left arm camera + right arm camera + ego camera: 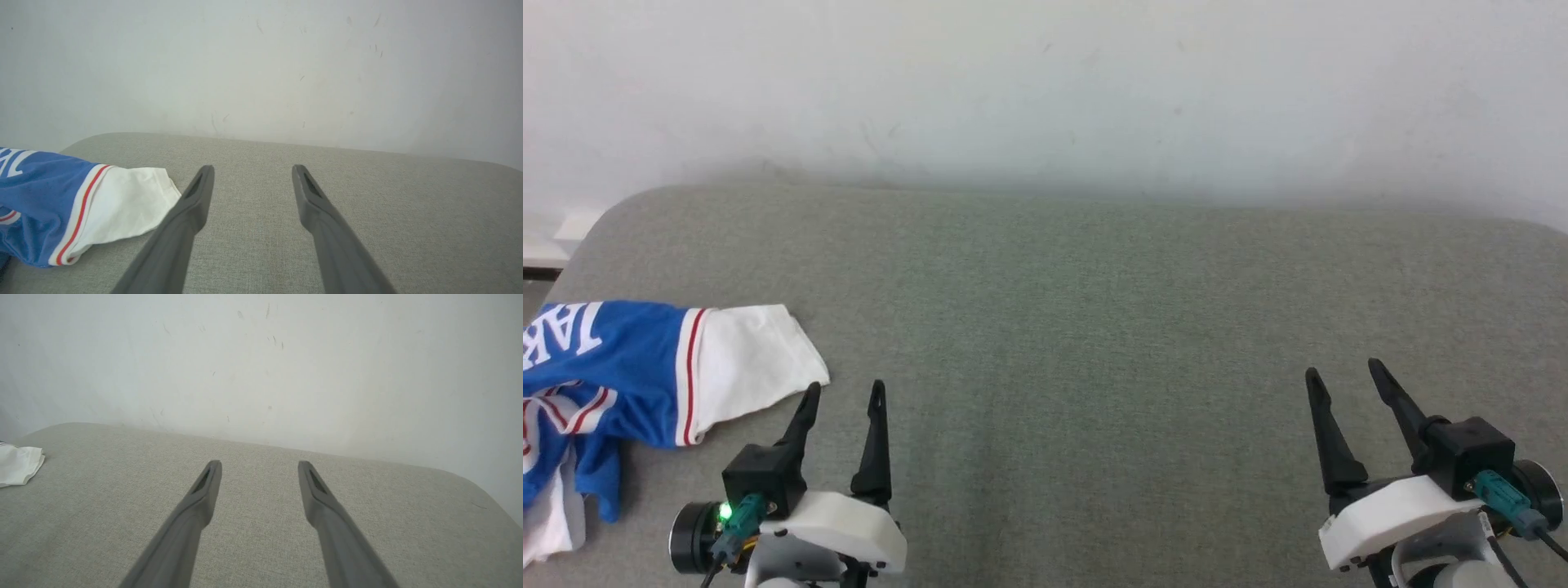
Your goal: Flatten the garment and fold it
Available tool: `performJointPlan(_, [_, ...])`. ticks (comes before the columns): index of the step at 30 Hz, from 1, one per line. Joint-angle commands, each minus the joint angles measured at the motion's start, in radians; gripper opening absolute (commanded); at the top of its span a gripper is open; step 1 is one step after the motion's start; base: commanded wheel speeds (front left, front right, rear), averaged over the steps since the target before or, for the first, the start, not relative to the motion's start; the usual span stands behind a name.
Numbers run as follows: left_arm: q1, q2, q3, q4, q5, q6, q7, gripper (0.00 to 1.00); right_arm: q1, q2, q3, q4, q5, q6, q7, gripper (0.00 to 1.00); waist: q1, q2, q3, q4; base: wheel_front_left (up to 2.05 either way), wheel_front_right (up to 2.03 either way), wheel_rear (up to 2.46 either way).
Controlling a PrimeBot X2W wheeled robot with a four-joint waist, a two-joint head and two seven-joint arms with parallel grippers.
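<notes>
The garment (621, 367) lies crumpled at the left edge of the grey padded surface: royal blue with white lettering, a red-striped seam and a white sleeve (752, 359) pointing right. In the left wrist view the garment (45, 196) sits just left of my fingers. Its white sleeve tip (18, 465) shows at the far left of the right wrist view. My left gripper (844, 394) stands open just right of the sleeve, holding nothing. Far to the right, my right gripper (1343, 374) is open over bare surface.
The grey fabric surface (1094, 327) has rounded far corners and ends against a pale scuffed wall (1045, 90). Part of the garment hangs past the surface's left edge. A pale ledge (547, 245) shows beyond the far left corner.
</notes>
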Motion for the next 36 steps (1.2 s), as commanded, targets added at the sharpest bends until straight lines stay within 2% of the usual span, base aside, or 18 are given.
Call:
performJointPlan(1, [-0.023, -0.002, -0.002, 0.005, -0.008, -0.005, -0.011, 1.0, 0.003, 0.002, 0.0, -0.001, 0.009, 0.0, -0.01, 1.0, 0.0, 0.0001, 0.003, 0.024, 0.0, 0.0, 0.0])
performJointPlan(17, [-0.035, -0.002, -0.018, 0.022, -0.043, -0.006, -0.042, 1.0, -0.006, 0.003, 0.016, 0.001, 0.016, 0.0, -0.033, 1.0, 0.0, 0.0001, 0.016, 0.138, 0.0, 0.0, 0.0])
performJointPlan(36, [-0.037, -0.003, -0.029, 0.04, -0.105, 0.016, -0.082, 1.0, -0.016, 0.003, 0.048, 0.01, 0.024, -0.001, -0.059, 1.0, 0.0, 0.0001, 0.025, 0.272, 0.0, 0.0, 0.0])
